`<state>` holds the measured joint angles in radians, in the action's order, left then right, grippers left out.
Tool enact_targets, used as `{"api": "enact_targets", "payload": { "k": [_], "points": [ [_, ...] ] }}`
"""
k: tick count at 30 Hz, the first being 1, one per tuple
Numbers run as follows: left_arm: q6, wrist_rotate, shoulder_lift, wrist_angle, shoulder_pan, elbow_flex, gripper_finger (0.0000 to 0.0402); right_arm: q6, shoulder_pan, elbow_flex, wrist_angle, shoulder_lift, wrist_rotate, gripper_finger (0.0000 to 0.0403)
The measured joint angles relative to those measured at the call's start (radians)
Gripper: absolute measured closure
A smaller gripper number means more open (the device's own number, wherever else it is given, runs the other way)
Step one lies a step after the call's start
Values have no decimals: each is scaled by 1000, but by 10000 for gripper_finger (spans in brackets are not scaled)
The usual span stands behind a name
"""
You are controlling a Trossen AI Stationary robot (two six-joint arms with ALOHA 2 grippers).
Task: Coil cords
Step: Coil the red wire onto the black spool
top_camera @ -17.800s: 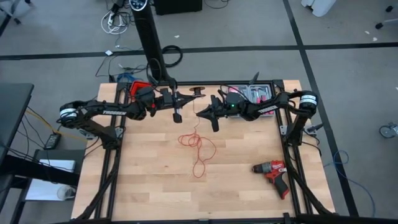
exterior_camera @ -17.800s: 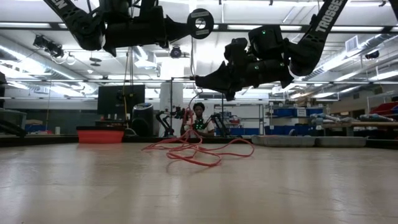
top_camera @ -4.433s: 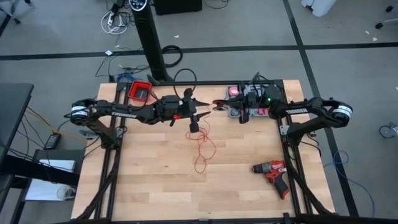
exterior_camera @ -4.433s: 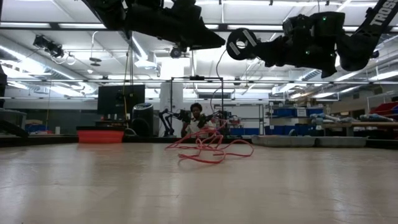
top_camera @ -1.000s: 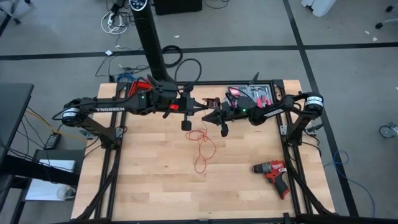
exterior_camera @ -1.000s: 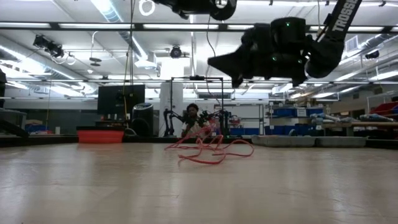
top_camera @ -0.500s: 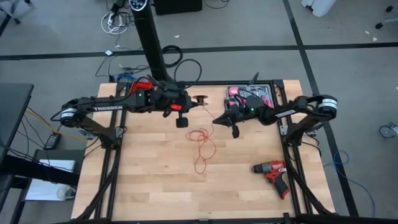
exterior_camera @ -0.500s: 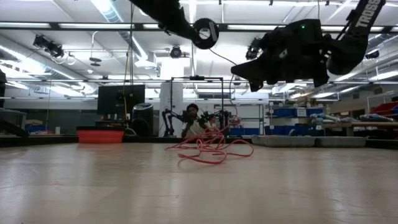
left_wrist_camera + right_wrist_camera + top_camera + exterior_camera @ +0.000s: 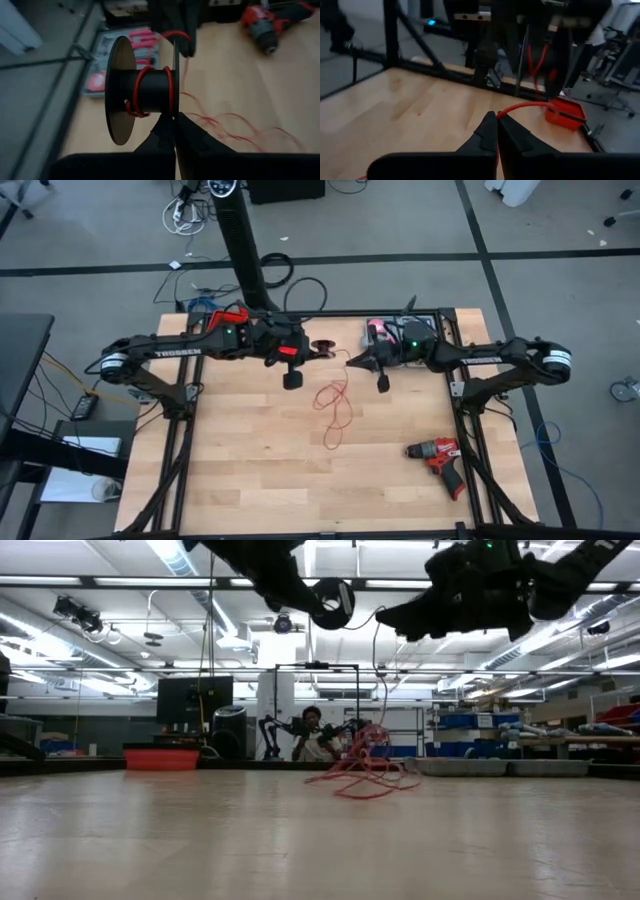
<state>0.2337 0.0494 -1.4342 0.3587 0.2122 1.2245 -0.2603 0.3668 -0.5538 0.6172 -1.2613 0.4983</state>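
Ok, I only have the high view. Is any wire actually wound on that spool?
Observer: Yes. The left wrist view shows a few turns of red wire around the hub of the black spool.
Operator: How is the left side holding it?
Observer: The left gripper pinches the edge of one flange.
Operator: Does the right one have the wire?
Observer: Yes, the right gripper is shut on it; the wire leaves its tips toward the spool.

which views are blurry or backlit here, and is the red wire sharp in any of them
Left wrist view: the spool with its red wire is fairly sharp, the drill and table behind it soft. Right wrist view: the arm ahead is blurred and dark. Low view: both arms are silhouettes against bright ceiling lights. High view: evenly lit, the wire thin but clear.
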Motion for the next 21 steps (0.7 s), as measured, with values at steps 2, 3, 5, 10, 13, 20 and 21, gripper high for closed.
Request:
{"api": "enact_targets", "payload": {
  "k": [2, 3, 5, 10, 13, 20, 21],
  "points": [
    [-15, 32, -28, -5, -2, 0, 401, -56, 0, -46, -77, 0, 13, 403],
    [-28, 46, -38, 2, -3, 0, 401, -73, 0, -71, -111, 0, 23, 403],
    [-43, 62, -65, 25, -3, 0, 401, -100, 0, -118, -184, 0, 53, 403],
    [-78, 57, -110, 38, -3, -1, 401, -150, -2, -225, -408, 1, 123, 403],
    [-85, 33, -118, 27, 3, -1, 401, -162, -12, -279, -533, 1, 124, 403],
    [-85, 189, -153, -30, 4, -1, 401, -224, -24, -315, -535, 1, 130, 403],
    [-85, 214, -160, -26, 4, -1, 401, -225, -24, -315, -531, 1, 136, 403]
  ]
}}
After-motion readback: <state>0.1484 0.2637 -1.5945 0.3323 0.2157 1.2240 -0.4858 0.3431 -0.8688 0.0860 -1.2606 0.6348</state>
